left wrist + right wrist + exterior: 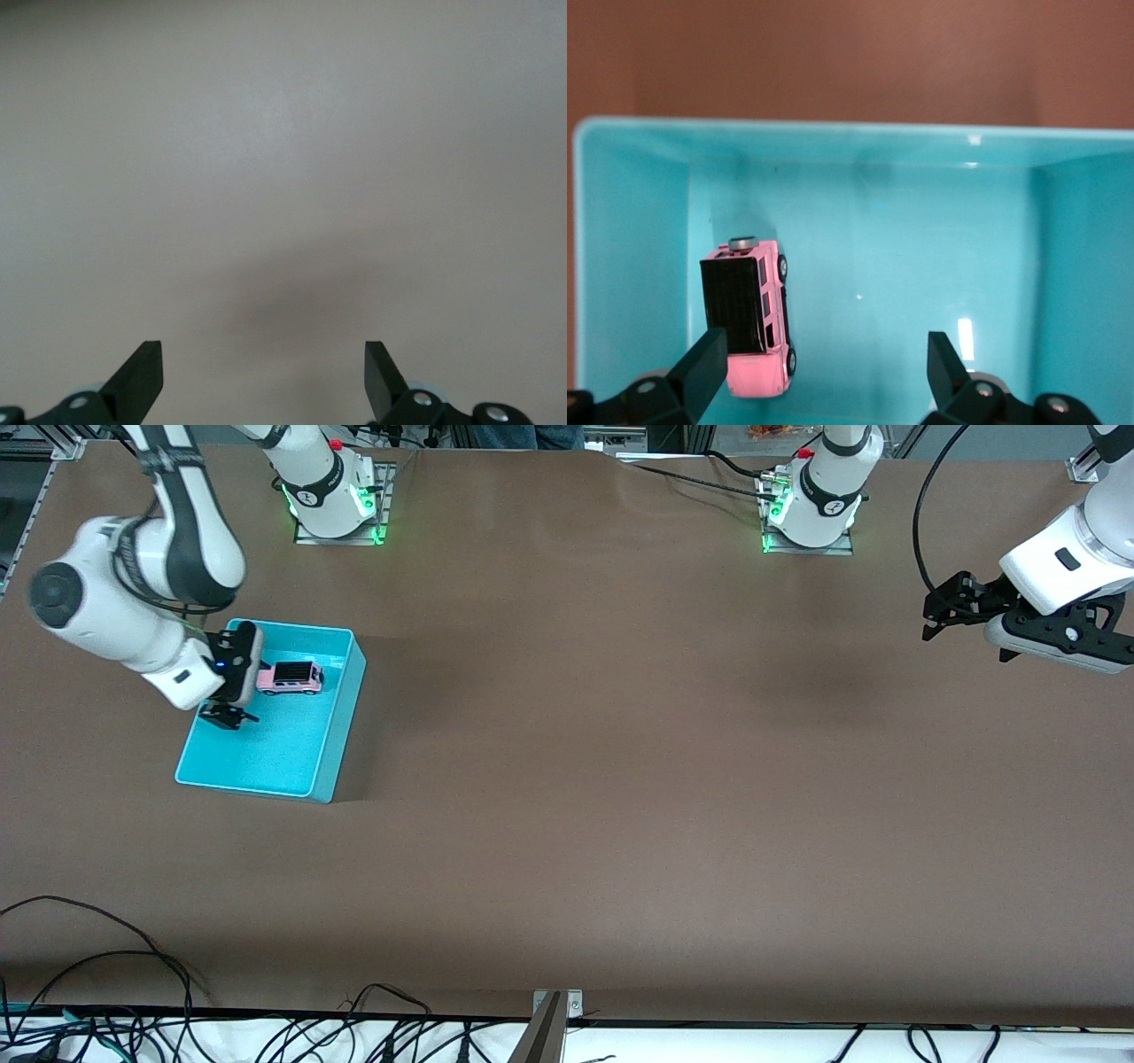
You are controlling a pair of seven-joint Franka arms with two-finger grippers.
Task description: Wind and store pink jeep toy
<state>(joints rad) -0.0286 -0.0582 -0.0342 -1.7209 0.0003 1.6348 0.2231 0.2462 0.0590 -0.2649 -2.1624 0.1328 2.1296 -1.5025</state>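
Observation:
The pink jeep toy (291,677) (751,319) with its black roof rests on its wheels on the floor of the cyan bin (337,717) (629,212). Over the bin hangs my right gripper (232,691) (826,363), open, with its fingers well above the jeep and nothing held between the two. My left gripper (952,615) (264,376) waits open and empty above bare table at the left arm's end.
The brown table (620,779) stretches wide between the bin and the left arm. Cables (177,1027) lie along the table edge nearest the front camera. Both arm bases (337,487) (811,496) stand at the table's farthest edge.

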